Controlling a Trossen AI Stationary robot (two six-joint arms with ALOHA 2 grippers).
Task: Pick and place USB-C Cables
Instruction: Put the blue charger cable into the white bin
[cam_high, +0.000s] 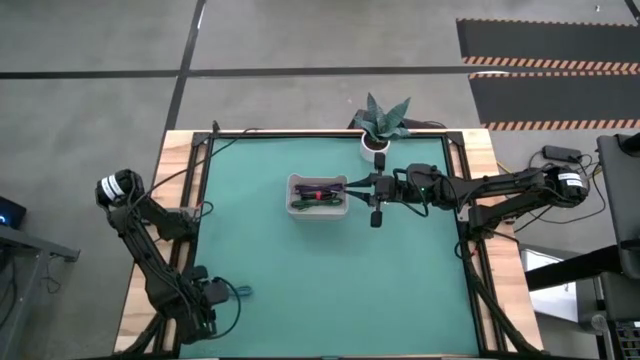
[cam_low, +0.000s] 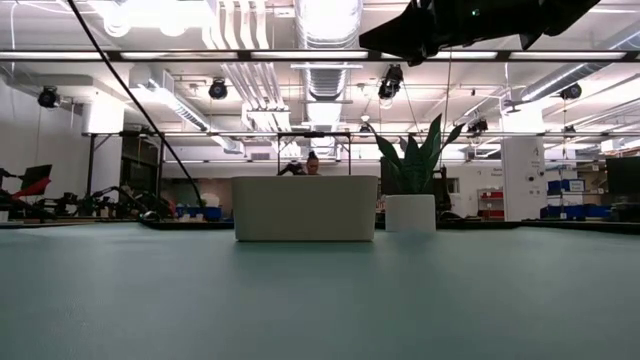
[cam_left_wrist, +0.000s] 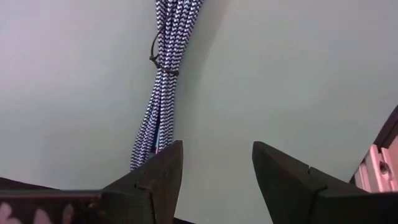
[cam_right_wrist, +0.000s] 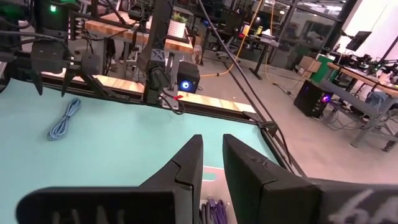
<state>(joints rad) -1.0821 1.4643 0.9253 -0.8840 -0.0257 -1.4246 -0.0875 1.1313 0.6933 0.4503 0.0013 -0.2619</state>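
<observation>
A white tray (cam_high: 290, 196) stands mid-table, also seen in the low view (cam_low: 305, 208). In it lie a purple cable (cam_high: 322, 185), a red-and-black cable (cam_high: 316, 195) and a dark green cable (cam_high: 322, 207). My right gripper (cam_high: 352, 187) hangs high over the tray's right edge, its fingers (cam_right_wrist: 211, 162) narrowly open and empty, with the purple cable (cam_right_wrist: 215, 211) below them. The teal braided cable (cam_left_wrist: 163, 87) lies flat on the mat near the near-left corner (cam_high: 243, 292). My left gripper (cam_left_wrist: 217, 168) is open just beside its end, one finger next to it.
A potted plant (cam_high: 380, 125) stands at the far edge, right of the tray (cam_low: 412, 200). A person (cam_low: 312, 162) shows in the room behind the tray. Black frame rails (cam_high: 462, 190) run along the mat's sides. Bare green mat (cam_high: 330, 280) spreads near the tray.
</observation>
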